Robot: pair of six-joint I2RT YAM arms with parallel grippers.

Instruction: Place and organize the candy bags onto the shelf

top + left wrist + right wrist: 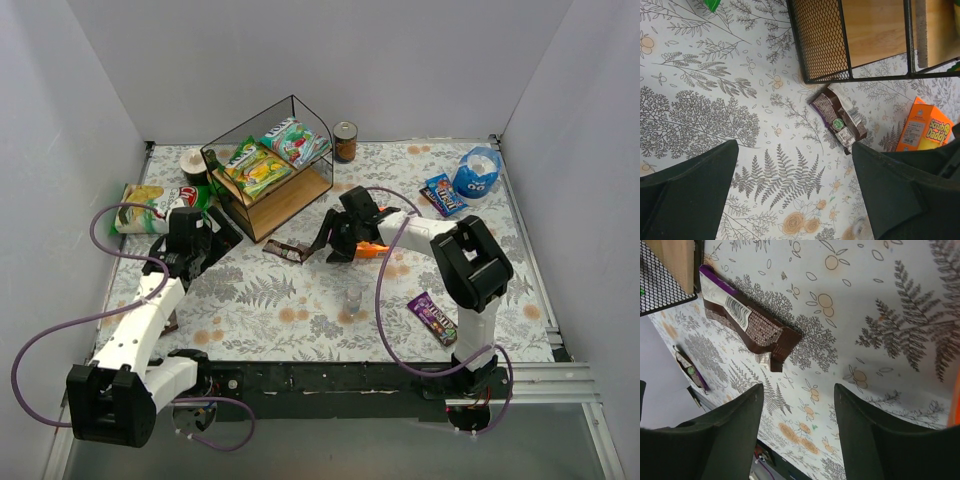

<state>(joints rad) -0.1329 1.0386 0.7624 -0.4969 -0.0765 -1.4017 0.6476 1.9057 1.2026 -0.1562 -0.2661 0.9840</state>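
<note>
- As we look down from above, the shelf [290, 200] stands at the back of the table [300, 310], left of middle. On its upper board lie a green-yellow bag [255, 170] and a teal-white bag [295, 140].
- The left gripper [218, 238] hangs in front of the shelf's left end. We see its fingers [690, 195] spread wide with nothing between them.
- The right gripper [325, 245] sits in front of the shelf's right end. Its fingers [725, 440] are apart, and they grip nothing.
- The dark brown wrapper [288, 250] lies flat just in front of the shelf, between the two grippers and touched by neither.
- The purple wrapper [433, 315] lies well to the front and right of the shelf.
- The small blue pack [443, 193] lies well to the right of the shelf.
</note>
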